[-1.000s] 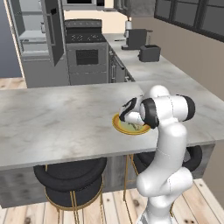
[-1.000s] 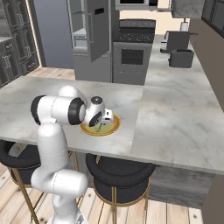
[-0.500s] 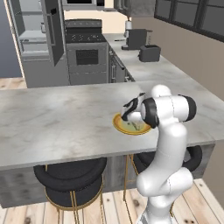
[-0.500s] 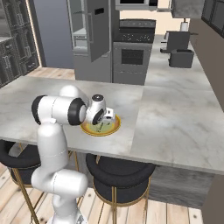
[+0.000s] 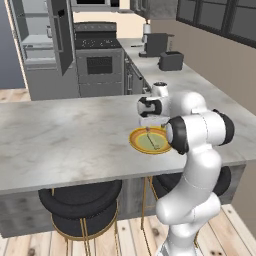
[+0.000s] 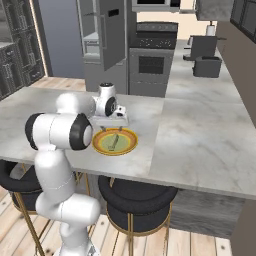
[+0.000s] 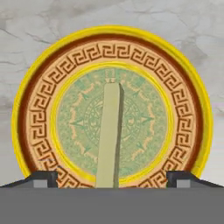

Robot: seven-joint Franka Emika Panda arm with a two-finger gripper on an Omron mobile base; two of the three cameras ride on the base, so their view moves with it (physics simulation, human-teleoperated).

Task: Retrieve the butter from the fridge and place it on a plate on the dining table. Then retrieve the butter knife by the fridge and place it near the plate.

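Pale-yellow butter point(image 7: 109, 135) lies flat across the green centre of the plate point(image 7: 35, 118), a slim stick running from the middle toward the near rim, with nothing gripping it. The gripper point(image 7: 111, 177) hangs directly above, its 2 dark fingertips point(image 7: 43, 178) set wide apart at either side of the plate's near edge, well clear of the stick and holding nothing. In the left base view the gripper point(image 5: 150, 125) sits just over the plate point(image 5: 137, 142) on the marble dining table point(image 5: 60, 140).

My reading is that the butter half of the task is done and the step in hand is the retreat. To do it well, lift straight up along the approach line before any sideways swing, so neither finger clips the stick or drags the plate toward the table edge. Keep the jaws spread as they are; closing them early gains nothing and risks catching the butter.

The fridge point(image 6: 107, 37) stands beyond the table with its door open. The butter knife should be somewhere by it, but I cannot pick it out from here. Once the hand is clear, the base will probably have to drive round the table, so tuck the arm in first. When the knife comes back, set it on bare marble just beside the plate, not on the rim.
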